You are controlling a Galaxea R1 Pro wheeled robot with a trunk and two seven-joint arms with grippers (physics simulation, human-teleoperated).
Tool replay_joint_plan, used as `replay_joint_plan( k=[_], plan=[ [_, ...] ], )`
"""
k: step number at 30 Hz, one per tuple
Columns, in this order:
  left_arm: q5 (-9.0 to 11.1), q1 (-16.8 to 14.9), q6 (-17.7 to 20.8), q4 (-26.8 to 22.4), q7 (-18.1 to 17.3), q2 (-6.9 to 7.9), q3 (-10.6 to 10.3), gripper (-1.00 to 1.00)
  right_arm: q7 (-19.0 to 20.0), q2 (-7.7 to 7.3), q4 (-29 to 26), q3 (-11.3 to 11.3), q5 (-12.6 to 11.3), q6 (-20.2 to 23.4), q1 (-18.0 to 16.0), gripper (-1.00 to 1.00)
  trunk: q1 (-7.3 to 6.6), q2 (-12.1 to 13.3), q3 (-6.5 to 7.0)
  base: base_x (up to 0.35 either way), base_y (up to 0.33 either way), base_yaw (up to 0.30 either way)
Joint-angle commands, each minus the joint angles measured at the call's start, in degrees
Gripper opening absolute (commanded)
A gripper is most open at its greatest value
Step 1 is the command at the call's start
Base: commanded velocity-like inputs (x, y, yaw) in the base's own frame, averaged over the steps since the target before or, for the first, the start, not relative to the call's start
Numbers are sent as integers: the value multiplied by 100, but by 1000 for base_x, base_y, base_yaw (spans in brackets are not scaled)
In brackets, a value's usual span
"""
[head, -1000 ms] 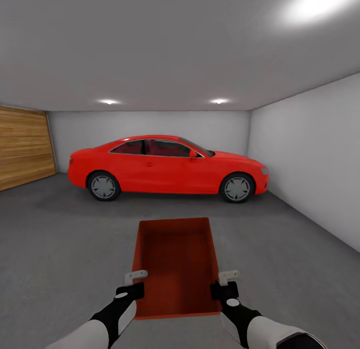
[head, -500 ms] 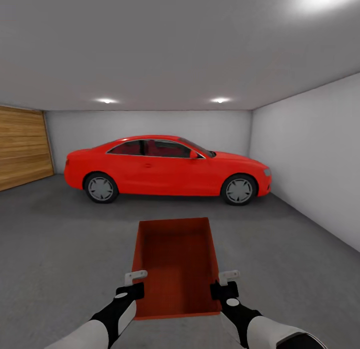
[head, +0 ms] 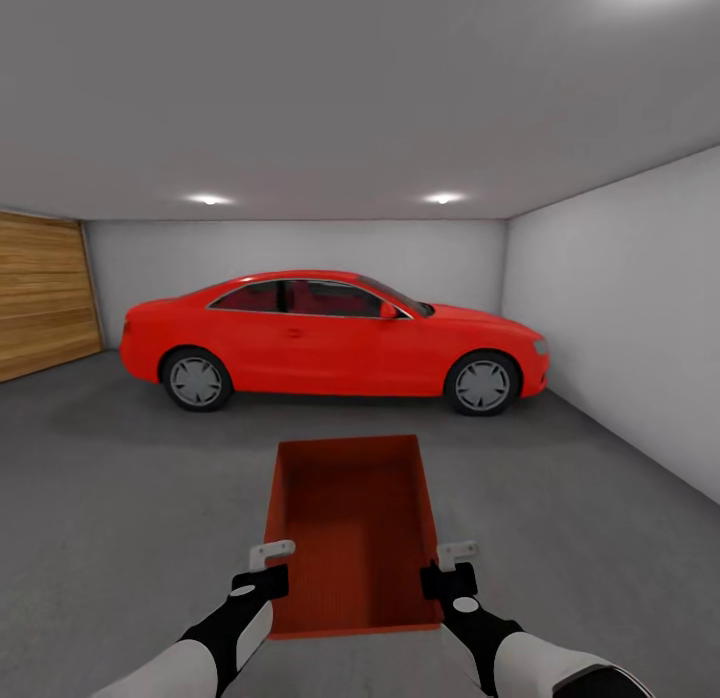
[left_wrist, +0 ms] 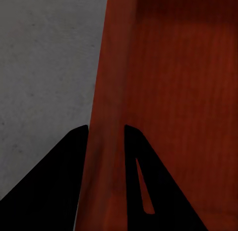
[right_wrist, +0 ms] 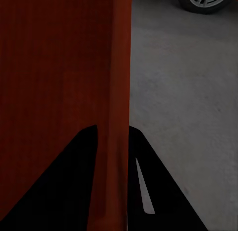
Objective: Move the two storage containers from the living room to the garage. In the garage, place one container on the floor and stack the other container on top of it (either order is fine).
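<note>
An orange-red storage container (head: 350, 518) hangs level in front of me, above the garage floor (head: 120, 478). It is open-topped and holds nothing. My left gripper (head: 268, 568) is shut on its left wall near the near end, and my right gripper (head: 450, 568) is shut on its right wall. In the left wrist view, the left gripper (left_wrist: 106, 129) clamps the thin container wall (left_wrist: 111, 67) between its dark fingers. The right wrist view has the right gripper (right_wrist: 113, 127) pinching the opposite wall of the container (right_wrist: 59, 67) in the same way.
A glossy red car (head: 330, 338) stands side-on across the back of the garage. A wooden garage door (head: 40, 293) fills the left side, and a plain white wall (head: 620, 318) runs along the right. Dark grey concrete stretches between me and the car.
The whole view has crept forward, so the car looks slightly larger and wider. The container and both grippers hold the same place in front of me.
</note>
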Motion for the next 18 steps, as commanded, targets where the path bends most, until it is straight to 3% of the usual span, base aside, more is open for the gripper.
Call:
replay_joint_plan(
  k=[1, 15, 18],
  plan=[
    [-48, -4, -5, -23, 41, 53, 138, -100, -10, -9, 15, -376, -161, -47, -8, -100, 4, -7, -9, 321, 0, 0],
    [-48, -4, 1, -15, 41, 53, 138, -100, -34, -1, 15, -376, -170, -58, -2, -100, 4, -7, -9, 321, 0, -2],
    [-48, -4, 0, -15, 41, 53, 138, -100, -73, 5, 15, -376, -170, -58, -4, -100, 4, -7, 1, 321, 0, -156]
  ],
)
